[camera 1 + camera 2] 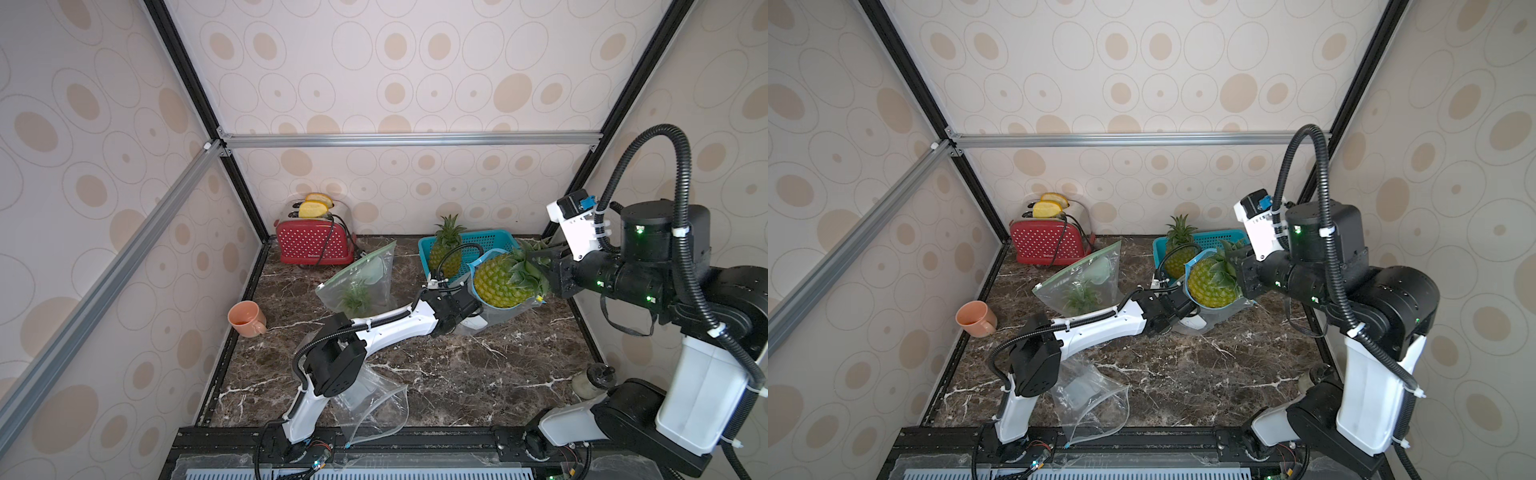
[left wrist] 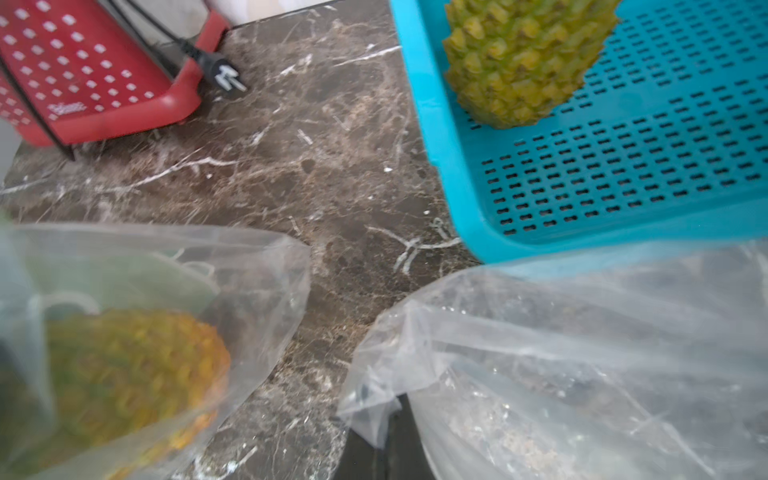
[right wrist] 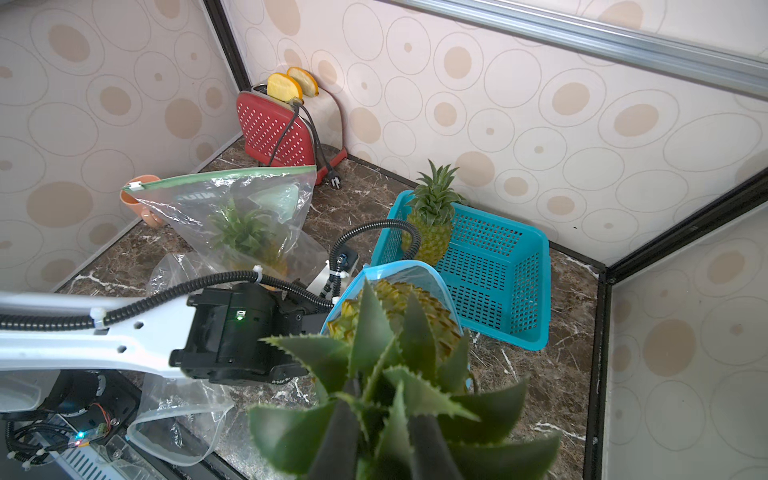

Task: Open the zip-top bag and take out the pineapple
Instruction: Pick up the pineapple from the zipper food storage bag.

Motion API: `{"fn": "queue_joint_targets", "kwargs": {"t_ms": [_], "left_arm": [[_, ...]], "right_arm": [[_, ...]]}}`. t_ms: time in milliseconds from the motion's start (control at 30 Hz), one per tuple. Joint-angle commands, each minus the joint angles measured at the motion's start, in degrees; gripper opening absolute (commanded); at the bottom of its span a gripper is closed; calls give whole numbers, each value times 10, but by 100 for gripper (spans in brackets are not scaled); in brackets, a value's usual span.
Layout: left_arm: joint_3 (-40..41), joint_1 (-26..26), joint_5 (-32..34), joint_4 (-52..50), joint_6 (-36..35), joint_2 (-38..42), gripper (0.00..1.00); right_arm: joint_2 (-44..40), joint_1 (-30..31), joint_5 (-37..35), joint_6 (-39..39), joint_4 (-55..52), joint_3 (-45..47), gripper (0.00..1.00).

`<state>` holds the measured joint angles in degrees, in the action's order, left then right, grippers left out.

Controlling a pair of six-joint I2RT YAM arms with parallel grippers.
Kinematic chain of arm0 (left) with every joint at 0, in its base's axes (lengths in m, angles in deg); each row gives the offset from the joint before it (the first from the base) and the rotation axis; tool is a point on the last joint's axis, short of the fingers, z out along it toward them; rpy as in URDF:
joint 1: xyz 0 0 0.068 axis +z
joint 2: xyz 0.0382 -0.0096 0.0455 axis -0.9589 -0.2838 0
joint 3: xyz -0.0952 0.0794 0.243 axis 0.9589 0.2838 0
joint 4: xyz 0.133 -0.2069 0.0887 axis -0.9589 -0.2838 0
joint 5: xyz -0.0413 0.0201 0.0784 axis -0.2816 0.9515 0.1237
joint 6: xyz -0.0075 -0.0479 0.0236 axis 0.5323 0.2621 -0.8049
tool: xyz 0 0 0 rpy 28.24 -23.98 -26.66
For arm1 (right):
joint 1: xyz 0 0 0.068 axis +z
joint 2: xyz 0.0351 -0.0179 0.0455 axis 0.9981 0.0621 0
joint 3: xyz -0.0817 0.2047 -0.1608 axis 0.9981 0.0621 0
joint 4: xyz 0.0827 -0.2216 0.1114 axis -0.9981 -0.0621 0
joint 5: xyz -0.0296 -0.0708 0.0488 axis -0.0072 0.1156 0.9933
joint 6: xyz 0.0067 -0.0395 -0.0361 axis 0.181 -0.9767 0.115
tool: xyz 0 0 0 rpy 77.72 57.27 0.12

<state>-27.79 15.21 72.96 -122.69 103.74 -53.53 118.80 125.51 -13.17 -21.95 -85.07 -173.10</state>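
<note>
Right wrist view: the pineapple (image 3: 395, 307) is seen half out of the blue-rimmed zip-top bag (image 3: 415, 270), its leafy crown pinched by the right gripper (image 3: 384, 428). The bag's lower part is clamped by the left gripper (image 1: 465, 309), jaws pressed together. The fruit is best drawn straight out along the bag's axis while the film is held down.

- Right gripper (image 3: 384, 419) pinches the leafy crown of a pineapple (image 3: 399, 303)
- Its body sits half inside the blue-rimmed zip-top bag (image 3: 415, 269), just beside the left arm (image 3: 124, 332)
- Teal basket (image 3: 519, 291) holds a second pineapple (image 3: 432, 237), upright
- Green-sealed bag (image 3: 187, 199) with a third pineapple (image 3: 249, 241) stands near the red toaster (image 3: 274, 133)
</note>
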Motion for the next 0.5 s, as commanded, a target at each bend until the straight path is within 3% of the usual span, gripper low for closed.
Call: {"fn": "queue_joint_targets", "kwargs": {"t_ms": [0, 100, 467], "left_arm": [[-6, 18, -53, -70, -65, -42, 0], [-5, 31, -89, -64, -71, -53, 0], [26, 37, -123, -86, -85, -29, 0]], "right_arm": [[-34, -2, 11, -7, 95, -6, 0], [-40, -1, 12, -7, 94, -4, 0], [-52, -2, 10, -12, 134, 47, 0]]}}
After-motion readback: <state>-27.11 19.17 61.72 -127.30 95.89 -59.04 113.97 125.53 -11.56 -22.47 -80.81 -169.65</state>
